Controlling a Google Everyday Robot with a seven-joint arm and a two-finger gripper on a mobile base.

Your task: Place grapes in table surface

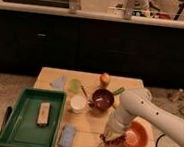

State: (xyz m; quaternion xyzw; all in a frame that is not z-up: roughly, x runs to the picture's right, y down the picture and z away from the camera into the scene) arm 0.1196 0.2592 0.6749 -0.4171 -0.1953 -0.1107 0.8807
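My white arm reaches down from the right, and its gripper is low over the front of the table surface, a light tan wooden top. It sits just left of an orange bowl. The grapes show as a small dark purple-brown clump right at the gripper's tip. The arm hides part of them. I cannot tell whether they rest on the table.
A green tray holding a wooden block fills the left. A blue sponge, white cup, green cup, purple bowl, apple and blue cloth stand on the table.
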